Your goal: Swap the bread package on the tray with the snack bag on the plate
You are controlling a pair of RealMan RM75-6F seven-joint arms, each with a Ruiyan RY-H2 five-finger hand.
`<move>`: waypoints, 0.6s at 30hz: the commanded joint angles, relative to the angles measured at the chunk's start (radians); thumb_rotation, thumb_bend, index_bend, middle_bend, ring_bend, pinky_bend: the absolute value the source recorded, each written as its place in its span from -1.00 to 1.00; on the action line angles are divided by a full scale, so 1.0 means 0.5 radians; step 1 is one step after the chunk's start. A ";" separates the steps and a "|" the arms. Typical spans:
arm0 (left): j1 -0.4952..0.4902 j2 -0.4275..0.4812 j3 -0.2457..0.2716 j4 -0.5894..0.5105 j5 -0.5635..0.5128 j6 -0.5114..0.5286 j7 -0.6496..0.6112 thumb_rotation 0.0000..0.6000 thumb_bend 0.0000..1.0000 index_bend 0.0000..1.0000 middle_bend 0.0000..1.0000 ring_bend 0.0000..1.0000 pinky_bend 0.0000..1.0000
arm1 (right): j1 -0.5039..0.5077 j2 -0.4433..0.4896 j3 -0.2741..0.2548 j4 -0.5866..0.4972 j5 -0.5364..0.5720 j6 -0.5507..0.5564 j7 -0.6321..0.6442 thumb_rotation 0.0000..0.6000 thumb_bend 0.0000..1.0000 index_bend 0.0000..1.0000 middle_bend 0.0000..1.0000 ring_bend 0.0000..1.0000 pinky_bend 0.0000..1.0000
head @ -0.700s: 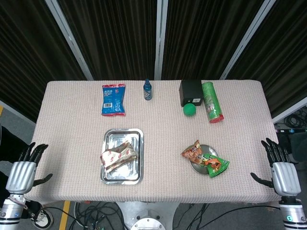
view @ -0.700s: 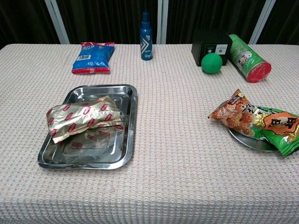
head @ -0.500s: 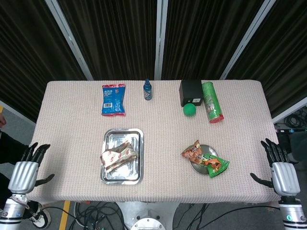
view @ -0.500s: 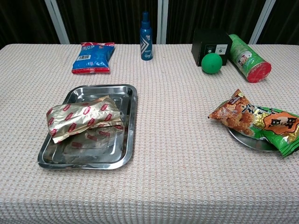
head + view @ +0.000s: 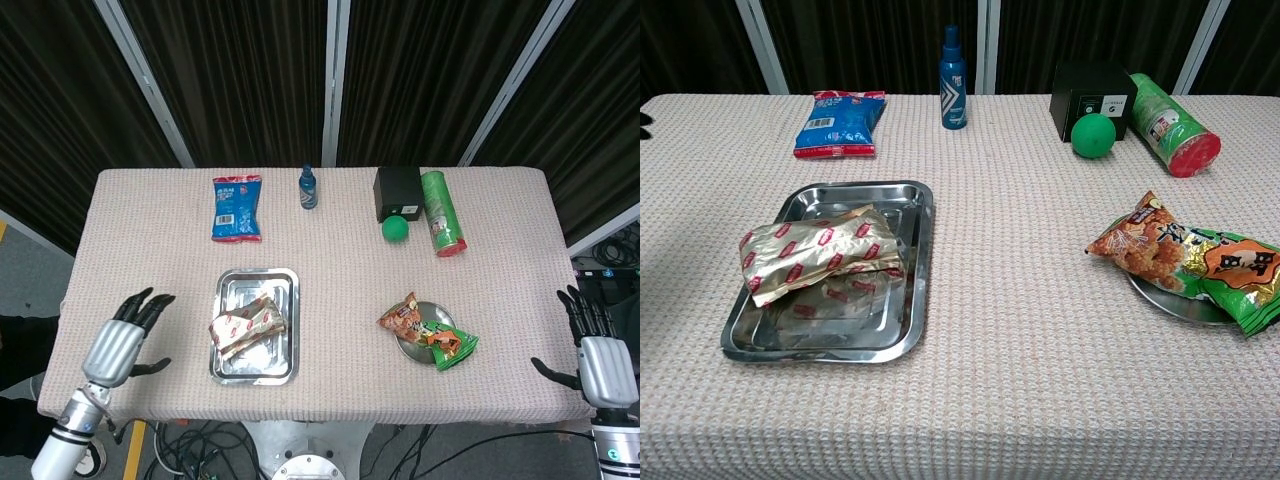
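Note:
The bread package [image 5: 247, 325] [image 5: 818, 251], silvery with red marks, lies in the steel tray [image 5: 254, 290] [image 5: 902, 196] left of the table's middle. An orange and green snack bag [image 5: 430, 331] [image 5: 1185, 257] covers most of the small metal plate [image 5: 409, 349] [image 5: 1180, 305] on the right. My left hand [image 5: 124, 340] hovers over the table's left front corner, fingers spread, holding nothing. Only a dark fingertip of it shows at the chest view's left edge. My right hand [image 5: 598, 352] stands off the table's right edge, fingers spread and empty.
Along the back stand a blue snack bag [image 5: 237, 208], a blue bottle [image 5: 309, 188], a black box [image 5: 397, 191], a green ball [image 5: 395, 230] and a lying green can [image 5: 442, 214]. Dark curtains hang behind the table.
My left hand has moved right and forward, from beside the table to over its left front corner. My right hand has slipped slightly down and right.

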 commanded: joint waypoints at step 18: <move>-0.351 -0.432 -0.216 -0.179 -0.525 -0.499 0.422 1.00 -0.99 -0.80 -0.75 -0.91 -0.84 | 0.025 -0.021 0.041 0.119 0.114 -0.102 0.064 1.00 -1.00 -1.00 -1.00 -1.00 -1.00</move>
